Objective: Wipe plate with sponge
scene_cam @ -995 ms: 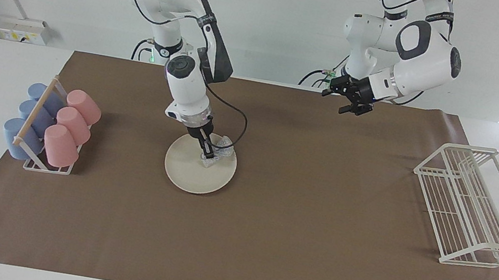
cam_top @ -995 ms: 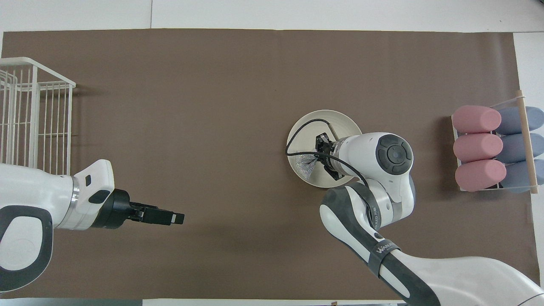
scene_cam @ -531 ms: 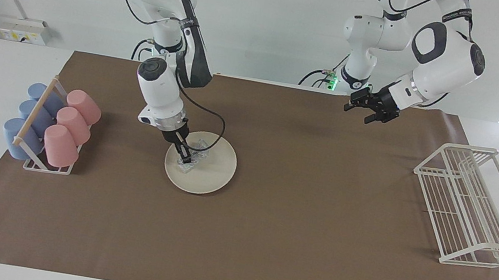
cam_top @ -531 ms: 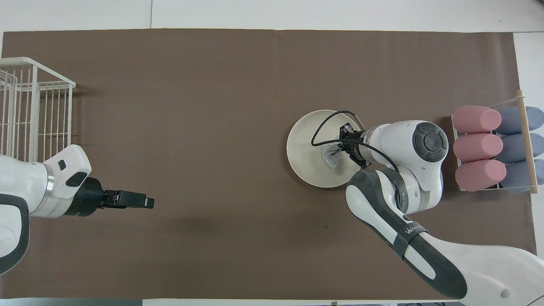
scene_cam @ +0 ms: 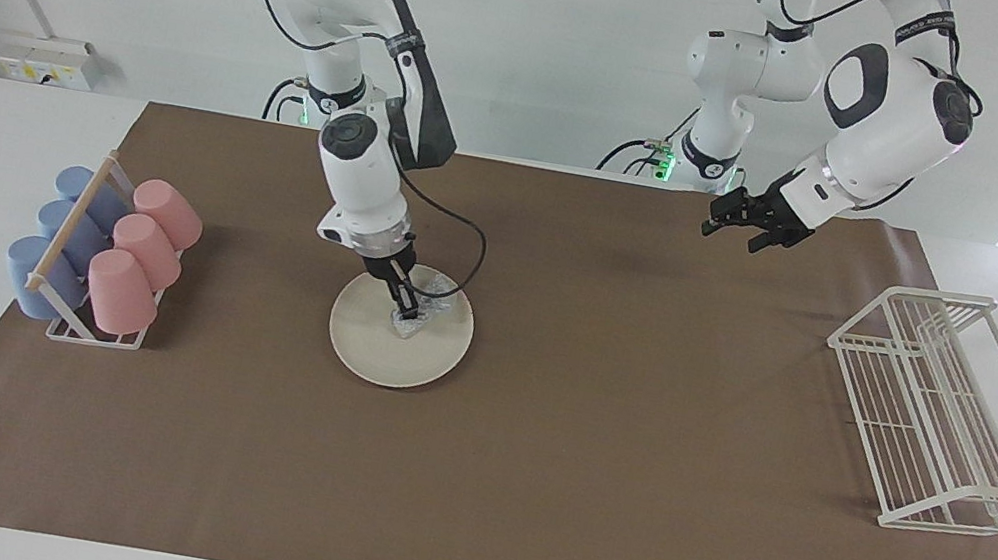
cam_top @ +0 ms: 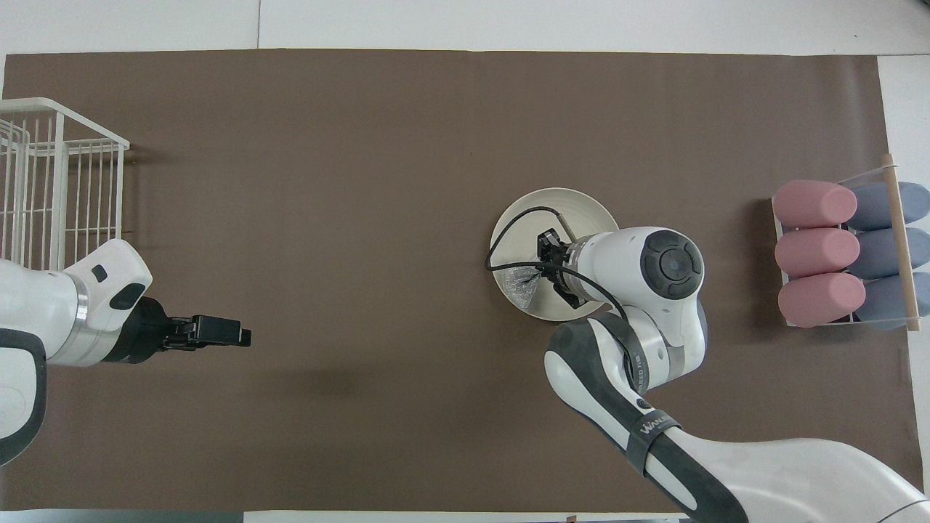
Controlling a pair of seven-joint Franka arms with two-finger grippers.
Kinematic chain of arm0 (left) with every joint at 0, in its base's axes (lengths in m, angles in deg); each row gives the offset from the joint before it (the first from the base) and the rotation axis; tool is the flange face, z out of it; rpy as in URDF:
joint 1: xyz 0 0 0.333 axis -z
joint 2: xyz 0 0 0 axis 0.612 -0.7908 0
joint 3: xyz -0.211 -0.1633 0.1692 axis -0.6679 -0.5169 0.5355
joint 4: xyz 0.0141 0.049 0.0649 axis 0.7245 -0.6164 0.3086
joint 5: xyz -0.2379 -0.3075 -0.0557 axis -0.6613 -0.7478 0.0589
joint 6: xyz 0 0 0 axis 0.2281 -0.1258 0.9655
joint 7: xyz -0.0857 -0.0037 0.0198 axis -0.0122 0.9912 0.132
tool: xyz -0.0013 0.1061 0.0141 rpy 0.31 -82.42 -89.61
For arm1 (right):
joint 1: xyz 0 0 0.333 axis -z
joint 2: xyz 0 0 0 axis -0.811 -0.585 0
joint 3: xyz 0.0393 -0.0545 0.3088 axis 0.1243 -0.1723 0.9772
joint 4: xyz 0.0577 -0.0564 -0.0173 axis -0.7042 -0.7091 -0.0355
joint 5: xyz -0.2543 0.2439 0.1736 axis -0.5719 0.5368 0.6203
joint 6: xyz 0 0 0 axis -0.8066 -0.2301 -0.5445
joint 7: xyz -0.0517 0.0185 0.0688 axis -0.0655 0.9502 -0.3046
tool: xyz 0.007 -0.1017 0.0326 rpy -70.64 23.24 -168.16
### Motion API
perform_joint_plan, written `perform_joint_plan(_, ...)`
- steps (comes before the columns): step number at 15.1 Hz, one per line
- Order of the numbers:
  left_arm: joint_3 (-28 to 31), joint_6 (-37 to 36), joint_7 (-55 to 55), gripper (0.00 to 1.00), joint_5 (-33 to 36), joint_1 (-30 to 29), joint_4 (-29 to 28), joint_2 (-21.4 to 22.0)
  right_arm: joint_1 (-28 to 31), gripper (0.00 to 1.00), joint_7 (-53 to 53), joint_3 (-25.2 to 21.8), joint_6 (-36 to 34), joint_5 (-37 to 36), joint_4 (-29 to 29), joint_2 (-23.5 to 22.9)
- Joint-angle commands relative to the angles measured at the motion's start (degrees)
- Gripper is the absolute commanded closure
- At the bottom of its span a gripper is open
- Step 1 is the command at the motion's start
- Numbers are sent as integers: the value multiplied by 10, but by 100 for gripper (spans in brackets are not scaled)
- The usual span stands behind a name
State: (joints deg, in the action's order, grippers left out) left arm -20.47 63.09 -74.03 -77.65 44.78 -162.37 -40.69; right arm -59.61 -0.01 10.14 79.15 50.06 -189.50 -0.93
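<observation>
The cream-white plate (scene_cam: 376,351) (cam_top: 556,201) lies on the brown mat toward the right arm's end of the table. My right gripper (scene_cam: 406,309) (cam_top: 541,270) is down on the plate, shut on the silvery-grey sponge (scene_cam: 411,320) (cam_top: 523,285), which presses against the plate's surface. My left gripper (scene_cam: 755,226) (cam_top: 232,334) hangs in the air over the mat near the robots' edge, toward the left arm's end, and holds nothing.
A rack of pink and blue cups (scene_cam: 98,254) (cam_top: 843,254) stands at the right arm's end of the mat. A white wire rack (scene_cam: 948,411) (cam_top: 51,196) stands at the left arm's end. A black cable loops over the plate's rim.
My right gripper has slid the sponge back across the plate toward the left arm's end. The left gripper has drifted a little further toward the wire rack.
</observation>
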Motion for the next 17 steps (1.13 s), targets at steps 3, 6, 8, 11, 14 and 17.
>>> perform_joint_plan(3,-4,9,-12,0,14,-2,9,-9,29,100,52,1,13,-3,-10,-21)
perform_joint_plan(6,-4,9,-12,0,14,-2,8,-9,78,100,152,0,14,-3,-9,-24)
perform_joint_plan(8,-4,9,-12,0,14,-2,8,-9,105,100,203,0,14,-3,-9,-26)
perform_joint_plan(11,-4,10,-12,0,14,-2,8,-10,105,100,206,0,14,-3,-9,-26)
perform_joint_plan(14,-3,13,-13,0,14,-9,9,-10,88,100,147,3,13,-3,-9,-26)
perform_joint_plan(17,-4,24,-12,0,17,-10,5,-9,34,100,58,3,12,-3,-10,-24)
